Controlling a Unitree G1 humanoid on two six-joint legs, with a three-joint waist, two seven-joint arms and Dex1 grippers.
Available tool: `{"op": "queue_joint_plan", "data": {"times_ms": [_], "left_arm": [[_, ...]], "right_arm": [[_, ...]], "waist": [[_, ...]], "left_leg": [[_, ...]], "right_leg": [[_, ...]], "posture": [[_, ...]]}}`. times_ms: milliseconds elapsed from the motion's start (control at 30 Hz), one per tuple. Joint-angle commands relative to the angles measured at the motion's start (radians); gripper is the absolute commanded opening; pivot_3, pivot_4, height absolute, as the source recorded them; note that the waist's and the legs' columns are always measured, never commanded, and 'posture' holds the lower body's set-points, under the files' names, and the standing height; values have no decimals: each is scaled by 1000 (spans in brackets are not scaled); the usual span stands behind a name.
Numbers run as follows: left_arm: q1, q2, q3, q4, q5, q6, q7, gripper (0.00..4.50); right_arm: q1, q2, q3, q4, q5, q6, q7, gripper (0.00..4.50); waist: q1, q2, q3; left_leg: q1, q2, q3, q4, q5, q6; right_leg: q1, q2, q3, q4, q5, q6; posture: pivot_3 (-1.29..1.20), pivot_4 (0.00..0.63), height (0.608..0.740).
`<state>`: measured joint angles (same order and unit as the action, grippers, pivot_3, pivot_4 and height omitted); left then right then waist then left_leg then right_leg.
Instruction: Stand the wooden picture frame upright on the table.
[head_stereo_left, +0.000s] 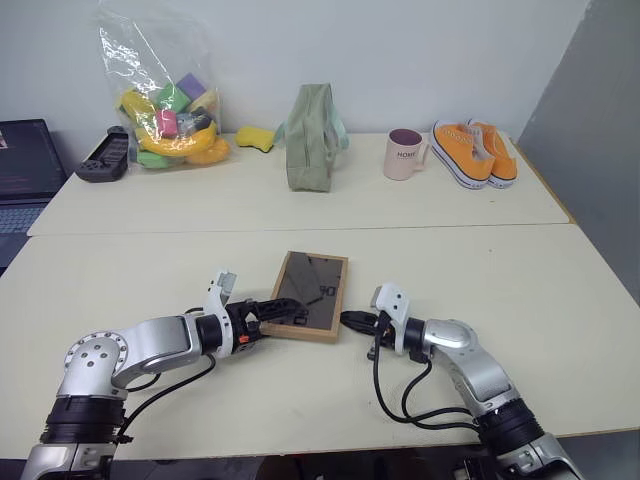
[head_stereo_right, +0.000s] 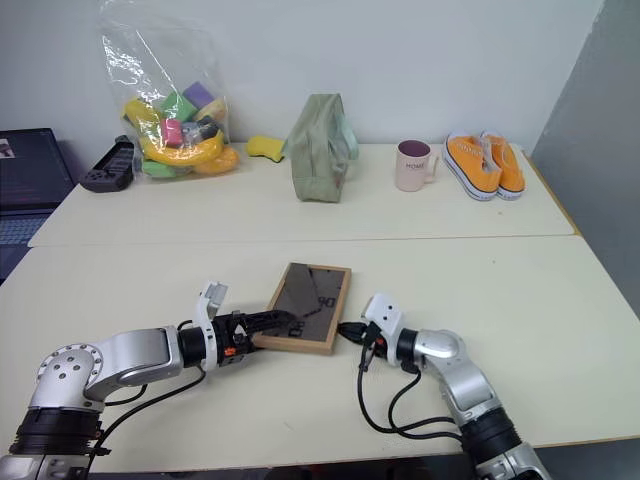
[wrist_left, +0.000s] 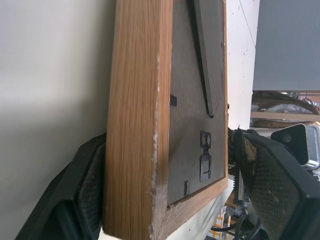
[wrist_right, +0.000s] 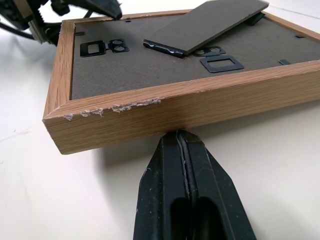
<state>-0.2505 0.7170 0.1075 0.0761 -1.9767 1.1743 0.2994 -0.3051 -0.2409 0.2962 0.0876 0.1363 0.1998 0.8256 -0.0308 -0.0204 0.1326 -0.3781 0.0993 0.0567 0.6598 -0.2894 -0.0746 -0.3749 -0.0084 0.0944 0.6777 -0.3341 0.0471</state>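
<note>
The wooden picture frame (head_stereo_left: 312, 290) lies face down on the table (head_stereo_left: 500, 300), its dark grey-brown back and fold-out stand (wrist_right: 210, 22) facing up. My left gripper (head_stereo_left: 278, 316) is open and straddles the frame's near left corner. One of its fingers (wrist_left: 85, 200) rests against the outer wood edge (wrist_left: 135, 125). The other finger (wrist_left: 270, 180) hangs over the back, apart from it. My right gripper (head_stereo_left: 350, 320) is shut, low on the table, with its tips (wrist_right: 180, 137) at the frame's right side edge near the front corner.
Along the far table edge stand a plastic bag of toys (head_stereo_left: 170, 110), a yellow sponge (head_stereo_left: 255, 137), a green cloth bag (head_stereo_left: 312, 140), a pink mug (head_stereo_left: 405, 155) and orange shoes (head_stereo_left: 475, 150). A black controller (head_stereo_left: 103, 155) and a laptop (head_stereo_left: 25, 165) sit far left.
</note>
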Motion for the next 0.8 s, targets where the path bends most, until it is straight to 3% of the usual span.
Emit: {"op": "queue_joint_plan", "data": {"times_ms": [33, 533, 633, 800], "left_arm": [[5, -1, 10, 10, 4, 12, 13, 3863], [3, -1, 26, 20, 4, 8, 6, 3863], [4, -8, 35, 20, 4, 9, 4, 3424], [1, -15, 47, 23, 4, 10, 3, 2330]], "right_arm": [[-14, -1, -8, -19, 9, -9, 2, 0], [-4, -58, -37, 11, 13, -35, 18, 0], [-5, -61, -38, 15, 14, -38, 19, 0], [-5, -57, -36, 16, 12, -39, 19, 0]], "waist": [[0, 0, 0], [0, 0, 0], [-1, 0, 1], [-1, 0, 1]], "left_leg": [[0, 0, 0, 0, 0, 0], [0, 0, 0, 0, 0, 0], [0, 0, 0, 2, 0, 0], [0, 0, -1, 3, 3, -4]], "right_leg": [[0, 0, 0, 0, 0, 0], [0, 0, 1, 1, 0, 0], [1, 0, 2, 2, 0, 0], [2, 2, 3, 4, 1, 2]], "posture": [[0, 150, 740], [0, 150, 740], [0, 150, 740], [0, 150, 740]]}}
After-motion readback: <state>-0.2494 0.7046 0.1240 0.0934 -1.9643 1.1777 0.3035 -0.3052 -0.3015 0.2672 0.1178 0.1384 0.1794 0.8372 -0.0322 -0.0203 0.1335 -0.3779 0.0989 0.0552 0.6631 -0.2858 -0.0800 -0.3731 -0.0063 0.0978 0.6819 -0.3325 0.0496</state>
